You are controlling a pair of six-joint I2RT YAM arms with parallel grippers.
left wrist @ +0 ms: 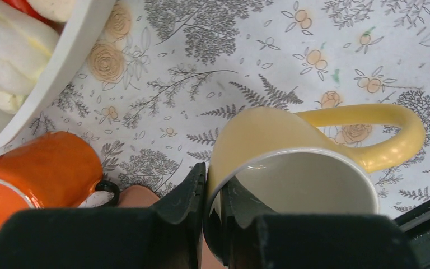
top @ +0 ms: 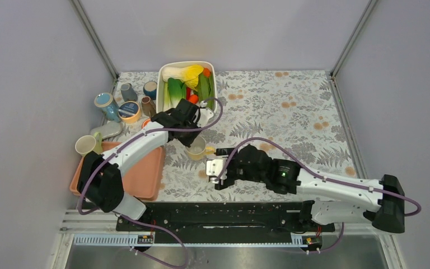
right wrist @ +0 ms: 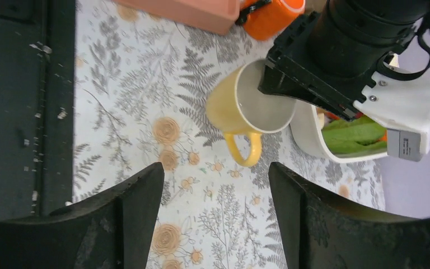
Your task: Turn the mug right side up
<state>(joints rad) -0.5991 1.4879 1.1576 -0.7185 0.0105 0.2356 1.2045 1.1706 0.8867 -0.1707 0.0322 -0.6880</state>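
- The left pincer [left wrist: 206, 188] is clenched on the wall of the yellow mug [left wrist: 297, 174]. One finger [left wrist: 182, 196] presses the outside and the other dips inside the rim (bottom centre of the left wrist view).
- The yellow mug stands mouth up with its pale inside showing, and its handle arches toward the right edge of that frame. In the top view it sits just left of centre on the fern-print desk [top: 291, 112]. Whether its base touches the desk, I cannot tell.
- The right pincer [right wrist: 214, 174] is released, its jaws spread wide with nothing between them. In its own wrist view the mug lies above the gap, apart from both fingers, with the handle pointing down the frame toward them.
- An orange cup [left wrist: 39, 168] stands upside down at the lower left of the left wrist view, near the outer finger (a small black handle shows).
- A white dish [top: 213, 84] holding greens sits at top centre of the top view, just above the left pincer.
- A salmon tray [top: 145, 174] lies at lower left of the top view, partly under the left arm, with a cream cup [top: 85, 144] at its upper left corner.
- Above the tray, several small cups and a tape roll [top: 129, 111] cluster near the left wall.
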